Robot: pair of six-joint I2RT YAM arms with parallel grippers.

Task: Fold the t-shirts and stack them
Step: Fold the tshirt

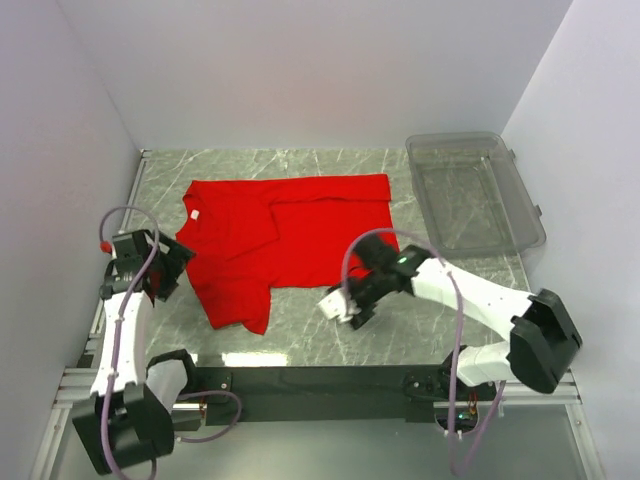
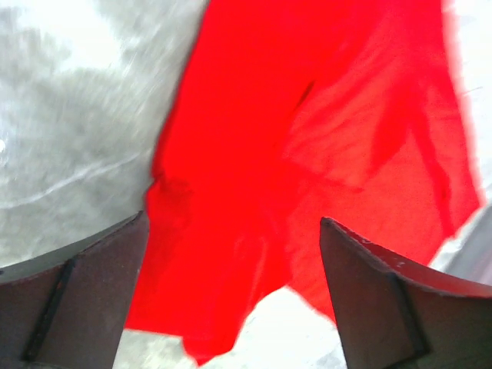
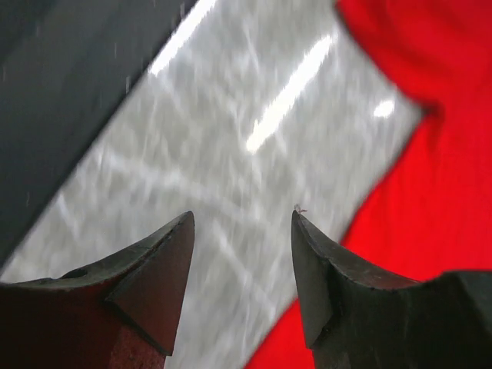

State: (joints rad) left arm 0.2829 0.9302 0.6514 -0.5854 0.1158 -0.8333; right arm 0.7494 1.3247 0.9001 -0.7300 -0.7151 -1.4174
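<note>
The shirt (image 1: 285,240) lies partly folded on the table (image 1: 300,335), left pincer (image 2: 231,223) at its left edge and right pincer (image 3: 242,215) off its near edge, both spread and empty, probably placed for another fold.

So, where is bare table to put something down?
Bare table runs along the near edge, in front of the red t-shirt, left of the right gripper. A thin strip lies behind the t-shirt. Crowded: the left gripper beside its left side, the clear bin far right.
</note>
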